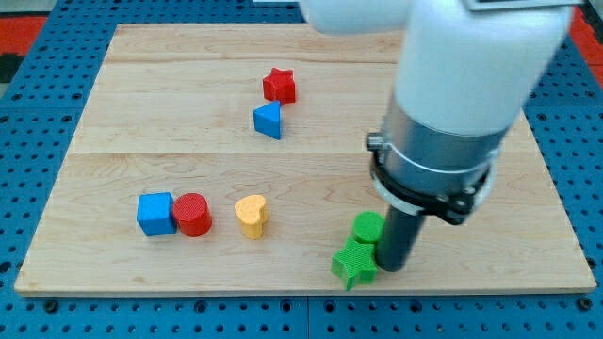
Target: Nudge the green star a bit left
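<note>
My tip (393, 268) sits low on the wooden board (170, 141), toward the view's bottom right, touching or just beside the right edge of the green star (353, 265). No jaws on this rig, just a straight dark rod, so nothing to spread or pinch. The star lies near the board's bottom edge, right of centre. A green round block (366, 227) sits directly above the star, touching it, also tight against the rod's left side. Can't tell whether the tip actually contacts the star or is a hair off; the rod hides that edge. Yellow heart (252, 216) is left of the green pair, apart from them. Further left, red cylinder (192, 215) and blue cube (155, 214) sit side by side, touching. Up toward the view's top centre, red star (279, 85) with blue triangle (268, 121) just below it. The arm's white and grey body (452, 104) covers the upper right of the board.
</note>
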Available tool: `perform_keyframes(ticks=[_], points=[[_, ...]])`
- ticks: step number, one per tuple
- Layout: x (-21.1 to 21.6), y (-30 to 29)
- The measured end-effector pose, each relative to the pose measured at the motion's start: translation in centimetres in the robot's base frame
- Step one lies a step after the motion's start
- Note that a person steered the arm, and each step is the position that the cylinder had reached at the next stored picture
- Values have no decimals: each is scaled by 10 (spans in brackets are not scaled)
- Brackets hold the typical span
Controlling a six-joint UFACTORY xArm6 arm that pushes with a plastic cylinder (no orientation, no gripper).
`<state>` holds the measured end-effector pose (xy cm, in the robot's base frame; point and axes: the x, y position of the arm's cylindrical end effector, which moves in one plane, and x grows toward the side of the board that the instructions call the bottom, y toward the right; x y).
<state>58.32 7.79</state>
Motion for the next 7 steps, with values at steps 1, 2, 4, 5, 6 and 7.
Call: perform_keyframes(ticks=[1, 2, 4, 5, 6, 7], points=[[-9, -13], [-9, -13], [5, 72], [35, 75], [36, 69], [35, -2]])
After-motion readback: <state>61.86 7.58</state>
